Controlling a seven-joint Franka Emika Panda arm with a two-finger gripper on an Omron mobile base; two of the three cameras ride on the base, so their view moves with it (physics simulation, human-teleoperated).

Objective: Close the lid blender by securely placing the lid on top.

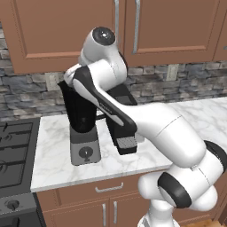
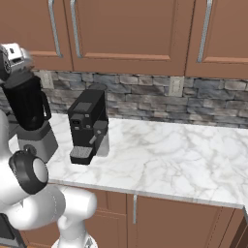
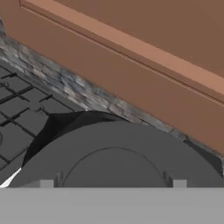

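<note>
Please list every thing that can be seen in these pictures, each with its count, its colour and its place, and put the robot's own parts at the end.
blender: one, black jar on grey base, left end of the counter
lid: one, dark grey, right before the hand camera, above the jar
coffee machine: one, black, right of the blender
counter: one, white marble
stove: one, black, left of the counter
wall cabinets: brown, above the stone backsplash
lower cabinets: brown, under the counter
arm: one, white with dark joints
gripper: one, above the jar; two fingers showing, wide apart

Brown wood cabinets [image 2: 135, 34] above a grey stone backsplash [image 2: 145, 97] and marble counter [image 2: 174, 155].
</note>
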